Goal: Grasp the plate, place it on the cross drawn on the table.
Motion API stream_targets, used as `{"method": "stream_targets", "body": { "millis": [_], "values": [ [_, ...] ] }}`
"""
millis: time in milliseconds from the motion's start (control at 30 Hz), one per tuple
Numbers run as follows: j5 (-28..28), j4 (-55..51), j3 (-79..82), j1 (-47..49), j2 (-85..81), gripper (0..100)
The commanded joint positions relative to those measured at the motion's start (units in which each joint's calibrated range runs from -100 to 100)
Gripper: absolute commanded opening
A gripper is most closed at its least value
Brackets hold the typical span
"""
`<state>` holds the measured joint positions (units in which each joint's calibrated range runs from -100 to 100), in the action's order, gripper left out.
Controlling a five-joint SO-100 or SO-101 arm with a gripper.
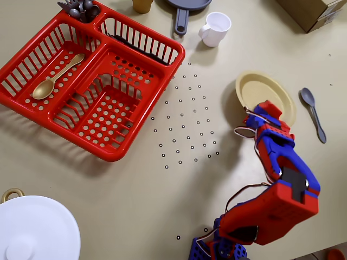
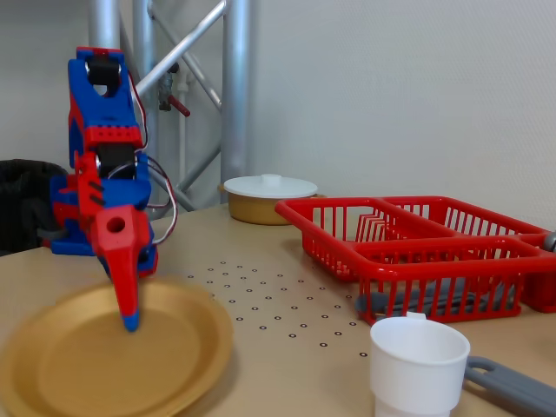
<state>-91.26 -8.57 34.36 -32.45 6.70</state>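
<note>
Plate [image 1: 260, 92] tilted toward right edge of tabletop [image 1: 217, 179]. Claw [image 2: 129, 314] down over plate, clamped or apart: cannot tell. Likely light, stiff, slippery plastic; best pinched at raised rim.

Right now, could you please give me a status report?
Claw down over plate, grip state unclear. Plate tilted, raised off table at claw's side. No cross visible; path looks clear.
</note>
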Motion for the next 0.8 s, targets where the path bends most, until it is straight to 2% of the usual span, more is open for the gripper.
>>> {"method": "stream_targets", "body": {
  "millis": [0, 300, 333, 433, 567, 767],
  "values": [
    [-0.63, 1.05, -0.18, 0.65, -4.42, 13],
    [1.42, 0.57, 11.34, 2.23, -13.21, 22],
    [2.54, 0.24, 13.42, 2.95, -14.98, 21],
    [6.59, -2.57, 18.86, 5.46, -22.0, 9],
    [13.97, -6.84, 23.94, 10.27, -31.21, 9],
    [33.94, -9.09, 26.57, 20.11, -41.7, 6]
  ]
}}
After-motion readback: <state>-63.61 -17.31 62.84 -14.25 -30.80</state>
